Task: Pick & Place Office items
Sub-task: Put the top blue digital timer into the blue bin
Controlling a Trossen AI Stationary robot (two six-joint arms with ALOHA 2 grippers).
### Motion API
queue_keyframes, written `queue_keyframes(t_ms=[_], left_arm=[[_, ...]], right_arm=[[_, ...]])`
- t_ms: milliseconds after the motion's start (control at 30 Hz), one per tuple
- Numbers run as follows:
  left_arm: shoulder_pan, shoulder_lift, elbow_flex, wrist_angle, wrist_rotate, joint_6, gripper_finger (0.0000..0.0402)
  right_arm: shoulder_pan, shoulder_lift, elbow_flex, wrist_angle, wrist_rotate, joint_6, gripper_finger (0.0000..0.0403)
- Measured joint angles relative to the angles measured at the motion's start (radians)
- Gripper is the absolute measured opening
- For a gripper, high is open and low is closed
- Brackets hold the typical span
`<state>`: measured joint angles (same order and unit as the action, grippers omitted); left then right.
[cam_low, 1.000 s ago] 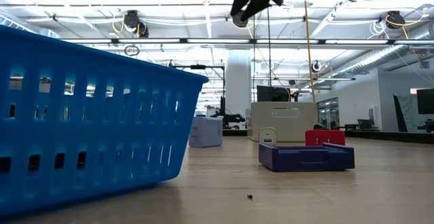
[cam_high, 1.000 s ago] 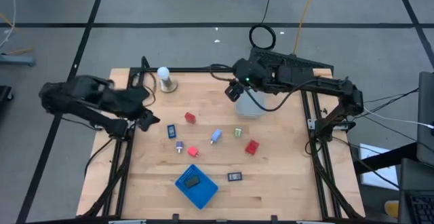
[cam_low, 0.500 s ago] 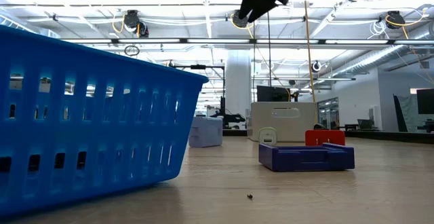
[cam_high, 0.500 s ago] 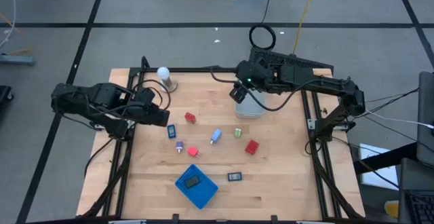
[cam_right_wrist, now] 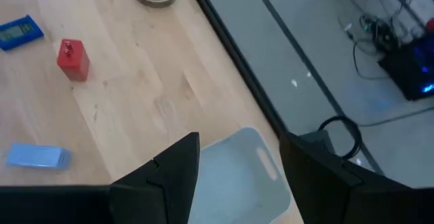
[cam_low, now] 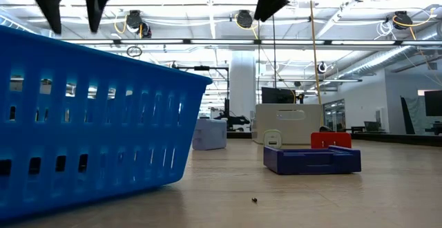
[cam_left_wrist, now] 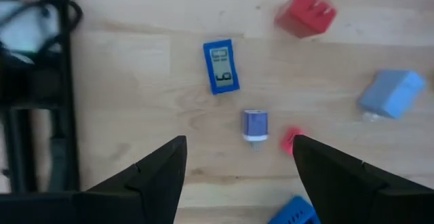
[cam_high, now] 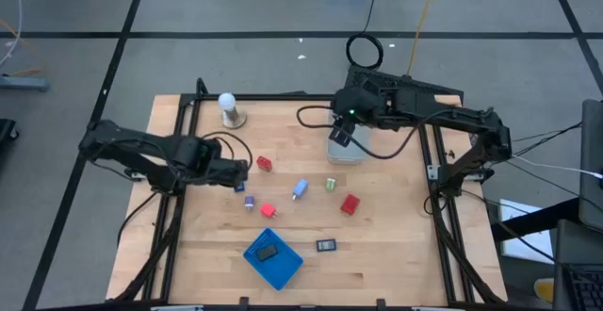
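Observation:
The office items lie scattered mid-table: a red block [cam_high: 264,163], a pale blue tube [cam_high: 300,188], a green bit [cam_high: 331,185], a second red block [cam_high: 350,204], a purple bit [cam_high: 249,201] and a black rectangle [cam_high: 326,245]. My left gripper [cam_high: 241,172] hangs open, pointing down, above a flat blue piece with a display [cam_left_wrist: 221,66] and the purple bit [cam_left_wrist: 255,125]; nothing is between its fingers. My right gripper [cam_high: 344,134] stands open and empty over the clear bin [cam_right_wrist: 237,170].
A blue tray [cam_high: 273,259] holding a dark piece sits near the table's front edge; it fills the left of the low view [cam_low: 90,117]. A white ball on a round stand [cam_high: 227,109] is at the far left. Black frame rails [cam_high: 174,207] run along both table sides.
My left gripper has come down, rolling its wrist, and now hangs over the flat blue piece. My right gripper has shifted slightly toward the table's right and near side, over the clear bin. No item has moved.

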<state>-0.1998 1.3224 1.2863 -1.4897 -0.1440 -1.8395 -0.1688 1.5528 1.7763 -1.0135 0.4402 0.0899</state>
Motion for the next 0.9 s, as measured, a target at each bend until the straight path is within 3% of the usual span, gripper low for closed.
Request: queue_keyframes(t_ms=[233, 400, 700, 900], left_arm=[[0.051, -0.057, -0.189, 0.227, 0.022, -0.001, 0.0274], [0.117, -0.079, -0.292, 0.317, 0.049, 0.040, 0.0274], [0.197, -0.080, -0.492, 0.552, 0.116, 0.108, 0.0273], [0.225, -0.080, -0.547, 0.580, 0.129, 0.131, 0.0273]], right_arm=[[-0.003, -0.086, 0.000, 0.030, -0.004, -0.060, 0.0197], [-0.021, -0.142, 0.000, 0.061, -0.081, -0.050, 0.0197], [-0.021, -0.177, 0.000, 0.059, -0.078, -0.050, 0.0196], [-0.021, -0.177, 0.000, 0.059, -0.078, -0.050, 0.0196]])
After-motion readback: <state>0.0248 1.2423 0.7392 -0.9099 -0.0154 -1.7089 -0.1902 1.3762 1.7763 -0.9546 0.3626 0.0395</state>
